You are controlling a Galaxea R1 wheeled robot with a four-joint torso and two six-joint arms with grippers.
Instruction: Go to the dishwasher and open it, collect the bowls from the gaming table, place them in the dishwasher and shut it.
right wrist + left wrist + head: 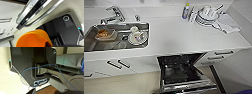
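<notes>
Kitchen: white worktop running across the head view, pale floor in front of it.
Sink: steel basin set into the worktop at the far left, tap behind it.
In the sink: a container with something brownish to the left, a white plate and a small white cup to the right.
Cupboard fronts: white, with dark bar handles below the sink.
Dishwasher: right of centre under the worktop, its door dropped open towards the camera, dark interior exposed (the steel edge of the door catches the light).
Dishwasher, right wrist view: the steel door edge with its control strip slants across the picture, close to the camera.
Drawers: white, with dark handles, just right of the dishwasher.
Worktop, right end: a bottle with a yellow cap, then stacked white dishes, then a folded cloth.
Bowl: an orange bowl sits large in the right wrist view, right at the gripper and near the dishwasher door edge.
Right gripper: whether it is clenched on the bowl or released, I cannot tell.
Left wrist view: a blue cable looping over dark robot bodywork, with grey parts beside it.
Left gripper: its state I cannot tell.
</notes>
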